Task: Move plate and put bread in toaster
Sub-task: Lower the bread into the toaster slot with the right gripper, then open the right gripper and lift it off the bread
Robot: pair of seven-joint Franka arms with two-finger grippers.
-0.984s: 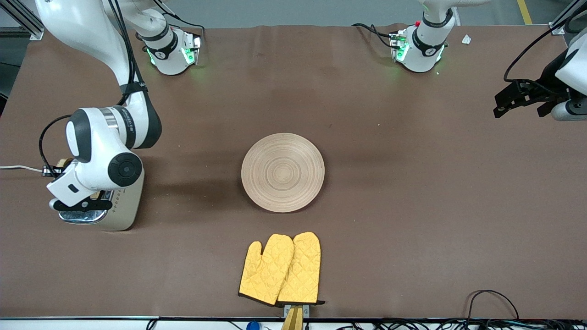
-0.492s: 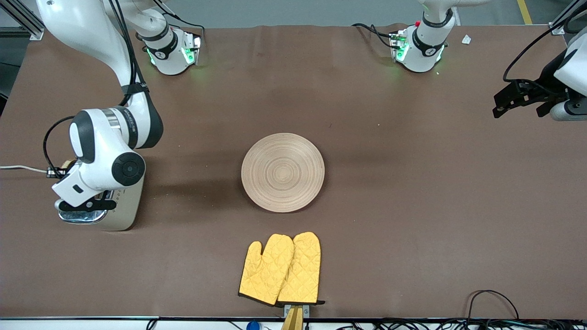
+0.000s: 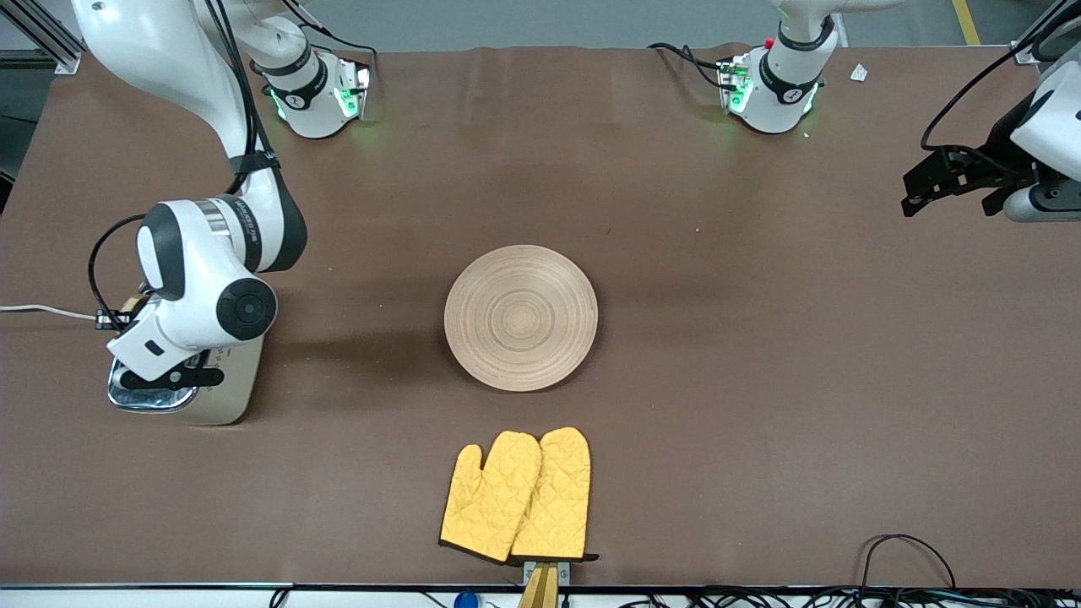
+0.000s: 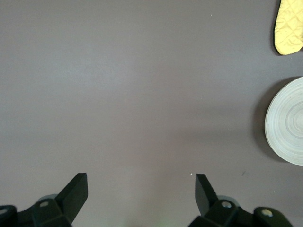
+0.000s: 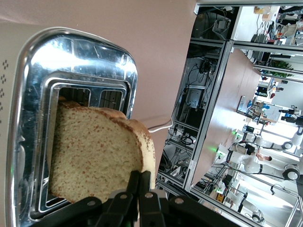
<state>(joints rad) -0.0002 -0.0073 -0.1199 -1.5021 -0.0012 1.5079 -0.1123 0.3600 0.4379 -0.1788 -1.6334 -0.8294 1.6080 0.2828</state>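
The cream toaster (image 3: 230,395) stands at the right arm's end of the table, its chrome top (image 5: 80,52) showing two slots. My right gripper (image 5: 139,182) is shut on the edge of the bread (image 5: 94,156) and holds it just over a slot, lower edge at the opening. In the front view the right hand (image 3: 160,346) covers most of the toaster top, and only a corner of the bread (image 3: 132,302) shows. The bare plate (image 3: 521,317) lies mid-table. It also shows in the left wrist view (image 4: 289,123). My left gripper (image 3: 920,181) is open and empty over the left arm's end of the table; its jaws (image 4: 140,182) stand wide apart.
A pair of yellow oven mitts (image 3: 517,496) lies nearer the camera than the plate, by the table's front edge. The toaster's white cord (image 3: 34,310) runs off the table's end. Cables lie along the front edge (image 3: 904,557).
My right hand with the bread has shifted a little over the toaster, toward the plate. The left gripper has drifted slightly. The plate and mitts have not moved.
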